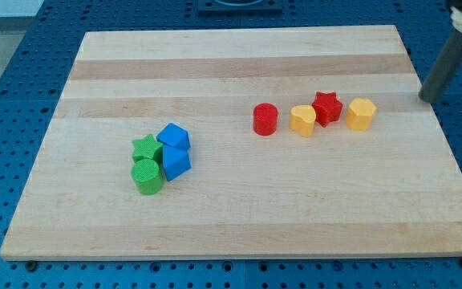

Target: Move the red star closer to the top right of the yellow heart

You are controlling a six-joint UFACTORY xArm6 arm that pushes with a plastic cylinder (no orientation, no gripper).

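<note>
My tip (426, 98), bare and touching nothing, stands well to the view's right of the red star (326, 107), wedged between the yellow heart (302, 120) and yellow hexagon (361, 114); a direct leftward push risks striking the hexagon first.

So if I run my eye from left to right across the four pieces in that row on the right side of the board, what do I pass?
Red cylinder → yellow heart → red star → yellow block, with my tip further right.

One view, raised, angled down, whole board (239, 217)
</note>
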